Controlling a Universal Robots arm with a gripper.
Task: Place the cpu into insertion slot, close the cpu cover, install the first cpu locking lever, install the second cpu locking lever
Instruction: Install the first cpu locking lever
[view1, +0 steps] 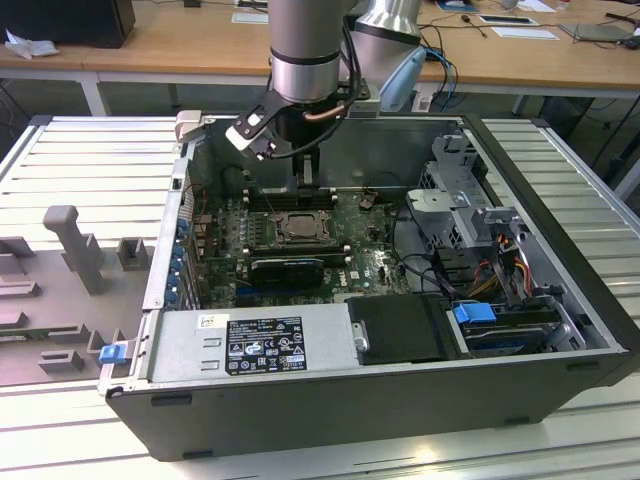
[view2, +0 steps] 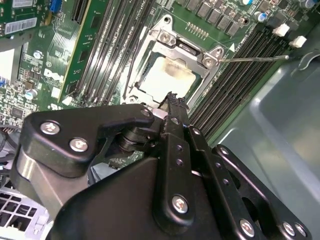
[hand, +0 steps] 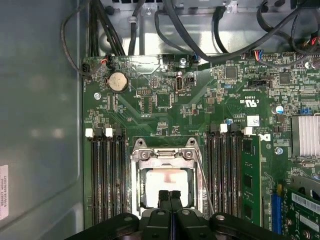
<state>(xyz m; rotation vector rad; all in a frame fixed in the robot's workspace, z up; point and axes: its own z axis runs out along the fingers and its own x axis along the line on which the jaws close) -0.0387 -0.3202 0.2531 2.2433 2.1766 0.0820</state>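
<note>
The cpu (hand: 167, 181) lies flat in the insertion slot (view1: 298, 228), its pale face showing through the window of the cpu cover (hand: 162, 154). The cover is down over it. My gripper (hand: 169, 193) hovers just above the cpu's near edge, shut, with nothing between its black fingers. In the second wrist view the gripper (view2: 172, 96) hangs over the socket's edge beside the cpu (view2: 165, 75). A thin silvery lever rod (view2: 255, 59) sticks out sideways from the socket's corner; a second lever rod (hand: 204, 180) runs along the socket's side. In the exterior view the gripper (view1: 305, 180) hangs over the board's far part.
Long black memory slots (hand: 106, 175) flank the socket on both sides. A long black card (view1: 288, 268) lies in front of it. The power supply box (view1: 250, 340), a drive cage (view1: 455, 200) with cables and the grey case walls (hand: 40, 125) hem in the board.
</note>
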